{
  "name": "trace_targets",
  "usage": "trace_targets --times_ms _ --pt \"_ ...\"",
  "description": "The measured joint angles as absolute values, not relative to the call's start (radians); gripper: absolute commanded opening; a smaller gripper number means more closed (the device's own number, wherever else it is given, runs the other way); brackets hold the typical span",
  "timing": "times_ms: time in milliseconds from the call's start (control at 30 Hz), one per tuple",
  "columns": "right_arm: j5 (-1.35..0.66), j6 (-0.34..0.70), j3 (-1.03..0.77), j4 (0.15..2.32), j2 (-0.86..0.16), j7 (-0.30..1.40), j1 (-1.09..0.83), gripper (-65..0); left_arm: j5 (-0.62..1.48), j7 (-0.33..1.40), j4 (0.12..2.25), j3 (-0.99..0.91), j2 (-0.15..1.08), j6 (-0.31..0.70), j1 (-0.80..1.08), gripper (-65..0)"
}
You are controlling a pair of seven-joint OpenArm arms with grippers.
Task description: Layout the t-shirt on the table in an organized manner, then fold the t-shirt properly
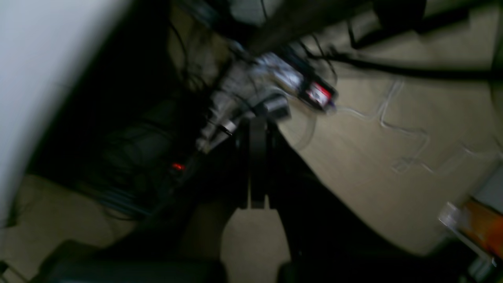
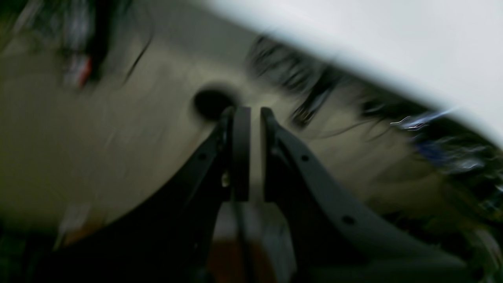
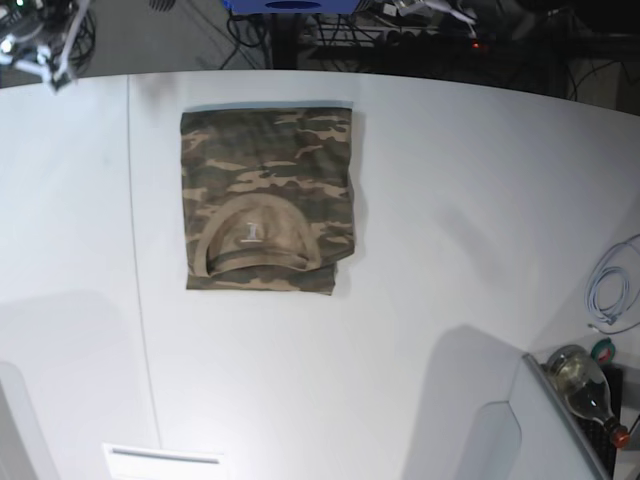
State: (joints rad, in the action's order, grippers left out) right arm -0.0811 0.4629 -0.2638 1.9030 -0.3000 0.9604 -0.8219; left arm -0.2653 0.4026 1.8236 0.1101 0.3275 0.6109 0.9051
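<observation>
The camouflage t-shirt (image 3: 265, 200) lies folded into a neat rectangle on the white table (image 3: 460, 200), left of centre toward the far edge, with its tan collar (image 3: 255, 238) facing up near the front. My right gripper shows at the top left of the base view. The left wrist view is blurred: my left gripper (image 1: 257, 125) has its jaws together, holds nothing, and hangs over beige floor and cables beside the table's white edge (image 1: 31, 78). My right gripper (image 2: 254, 114) has its jaws almost together with a thin gap, holds nothing, and is off the table over the floor.
A thin seam line (image 3: 135, 260) runs down the table's left part. A glass bottle (image 3: 580, 385) and a coiled white cable (image 3: 612, 290) sit at the right front edge. A white panel (image 3: 165, 460) lies at the front. Cables and a blue object (image 3: 290, 5) lie beyond the far edge.
</observation>
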Motion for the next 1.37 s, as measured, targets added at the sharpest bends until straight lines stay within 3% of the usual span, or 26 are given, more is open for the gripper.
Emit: trace_targets --times_ms 100,200,400,500,733,833,1033,1367 --pt "-0.212 0.483 -0.257 1.848 -0.349 0.99 -0.863 -60.6 -0.331 0.41 1.722 0.148 0.308 0.59 0.923 -65.0" --pt "-0.177 0.468 -0.176 1.7 -0.397 0.915 -0.838 -60.6 -0.329 0.408 1.554 0.215 0.289 0.519 0.9 -65.0" --pt "-0.213 0.484 0.085 1.223 -0.34 0.629 -0.756 -60.6 -0.319 0.332 1.104 0.437 0.273 0.349 0.7 -65.0" --pt "-0.19 0.468 0.156 0.885 -0.301 0.449 -0.618 -60.6 -0.324 0.149 0.807 0.471 0.242 0.287 0.581 -65.0" --pt "-0.211 0.464 0.246 0.115 -0.151 -0.273 -0.33 -60.8 -0.294 -0.351 -0.007 0.468 0.084 0.288 0.263 -65.0" --pt "-0.202 0.425 0.287 0.067 -0.11 -0.423 -0.316 -60.8 -0.124 -0.45 0.0 0.47 0.084 0.285 0.232 -65.0" --pt "-0.213 0.241 0.295 0.156 -0.096 -0.445 -0.294 -60.8 0.236 -0.38 0.169 0.481 0.129 0.285 0.205 -65.0" --pt "-0.207 0.242 0.295 0.195 -0.146 -0.434 -0.269 -60.5 0.199 -0.356 0.133 0.478 0.12 0.285 0.169 -65.0"
